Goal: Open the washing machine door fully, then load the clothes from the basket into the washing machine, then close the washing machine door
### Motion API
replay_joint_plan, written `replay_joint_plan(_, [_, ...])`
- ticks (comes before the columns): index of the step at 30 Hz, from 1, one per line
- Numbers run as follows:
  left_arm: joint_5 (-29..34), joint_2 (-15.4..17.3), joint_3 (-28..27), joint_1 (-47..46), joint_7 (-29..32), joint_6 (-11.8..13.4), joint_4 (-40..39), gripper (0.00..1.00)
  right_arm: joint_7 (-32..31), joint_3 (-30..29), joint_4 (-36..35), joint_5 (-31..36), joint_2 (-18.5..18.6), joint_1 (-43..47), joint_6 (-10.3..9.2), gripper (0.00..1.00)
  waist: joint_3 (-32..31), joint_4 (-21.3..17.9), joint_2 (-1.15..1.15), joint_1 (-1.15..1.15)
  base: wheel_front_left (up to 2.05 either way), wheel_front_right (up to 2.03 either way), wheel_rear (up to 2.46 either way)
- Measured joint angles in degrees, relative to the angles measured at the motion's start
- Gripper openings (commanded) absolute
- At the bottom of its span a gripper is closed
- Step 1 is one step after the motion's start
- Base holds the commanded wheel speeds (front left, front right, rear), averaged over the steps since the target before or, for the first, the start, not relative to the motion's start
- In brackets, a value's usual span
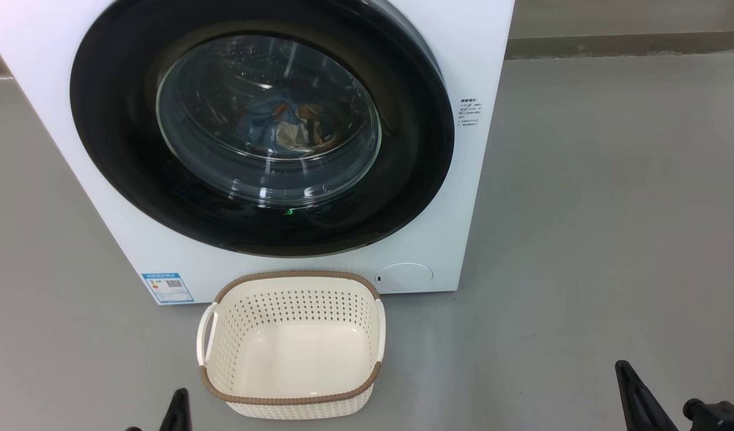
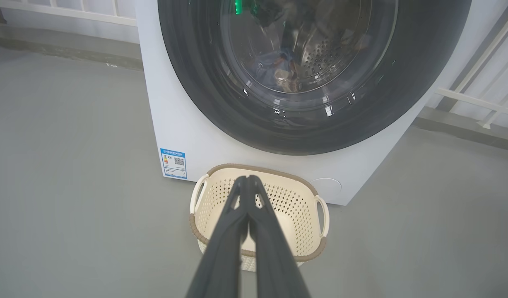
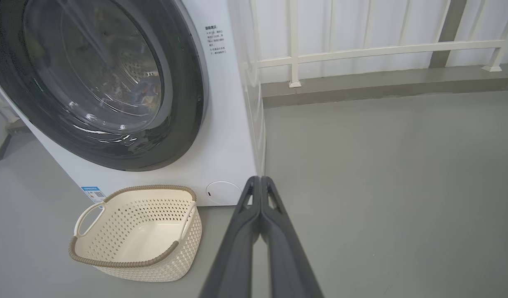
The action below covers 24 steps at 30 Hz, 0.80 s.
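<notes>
Grey floor (image 1: pixel 582 209): basket (image 1: pixel 295 274), washing machine (image 1: pixel 181 269)

Cropped, dim or unreadable from where I stand

The washing machine (image 1: pixel 483 42) loses its top to the head view's edge. The clothes (image 1: pixel 283 123) are a dim, glare-smeared blur behind the washing machine door (image 1: pixel 115 120). The sticker (image 1: pixel 167 288) print is too small to read. My left tool (image 1: pixel 179 398) and right tool (image 1: pixel 625 371) are cut off below.

- The left gripper (image 2: pixel 249 179) is pinched tight, fingers pressed together, empty, low just left of the basket (image 1: pixel 295 273).
- The right gripper (image 3: pixel 260 179) is clamped too, nothing held, well right of the basket.
</notes>
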<state>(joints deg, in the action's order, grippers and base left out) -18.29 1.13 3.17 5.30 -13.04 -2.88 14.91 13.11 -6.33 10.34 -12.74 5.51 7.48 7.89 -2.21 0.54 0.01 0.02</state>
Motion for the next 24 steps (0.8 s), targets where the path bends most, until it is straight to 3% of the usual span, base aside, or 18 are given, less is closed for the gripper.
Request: replay_joint_plan(24, [-15.07,0.02,-1.49,-0.96,3.81,-0.93,0.00,0.00,-3.83,-0.13,0.96,-16.24,-0.60,-1.51,0.00,0.00,0.58,-0.11,0.00,-0.01,0.00,0.00,0.00])
